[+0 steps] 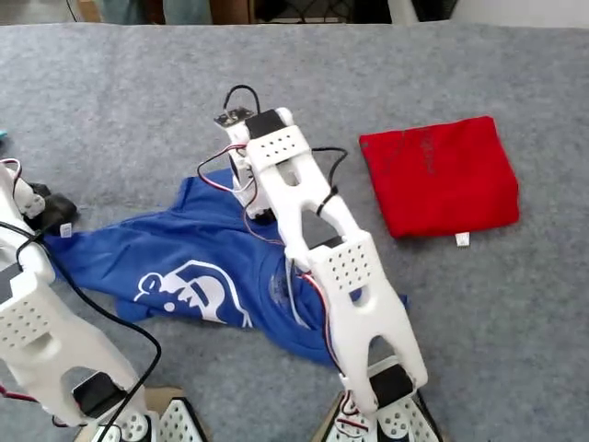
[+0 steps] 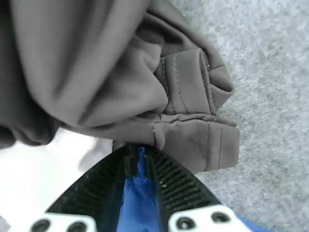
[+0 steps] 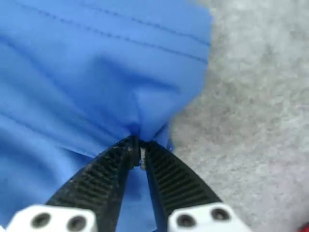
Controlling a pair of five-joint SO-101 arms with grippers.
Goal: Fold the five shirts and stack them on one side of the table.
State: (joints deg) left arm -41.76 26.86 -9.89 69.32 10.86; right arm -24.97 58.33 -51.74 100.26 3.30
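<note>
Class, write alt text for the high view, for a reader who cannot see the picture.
A crumpled blue shirt with a white print lies on a grey table, with the right gripper pinching its far edge and the left gripper its left end. A folded red shirt lies apart to the right.

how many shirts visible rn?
3. Blue shirt spread mid-table, pinched by left gripper and right gripper; red shirt folded, off to the right; grey garment, probably a shirt, bunched just past the left gripper. More may be hidden.
</note>
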